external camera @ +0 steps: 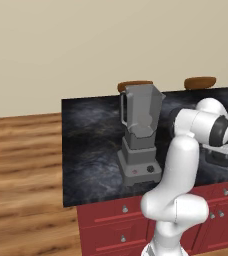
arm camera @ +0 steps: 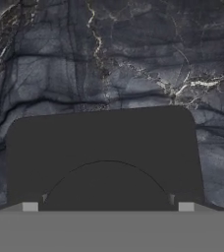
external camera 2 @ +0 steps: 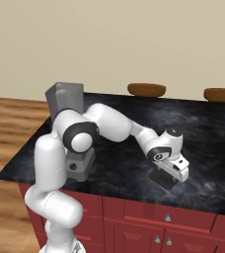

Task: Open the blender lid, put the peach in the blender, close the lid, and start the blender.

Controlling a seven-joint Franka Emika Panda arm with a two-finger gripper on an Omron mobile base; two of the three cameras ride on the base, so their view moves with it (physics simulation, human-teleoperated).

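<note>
One dark blender lid lies flat on the tabletop, right of the blender.
The gripper sits directly over it; jaws' opening and hold cannot be told.

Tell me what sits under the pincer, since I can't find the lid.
The blender lid lies flat on the dark marble counter, right beneath the pincer. The counter under the lid is covered, and whether the pincer grips the lid cannot be told.

Plain beige wall, wood plank floor, dark marble countertop over red cabinets, two brown rounded stool tops.
</note>
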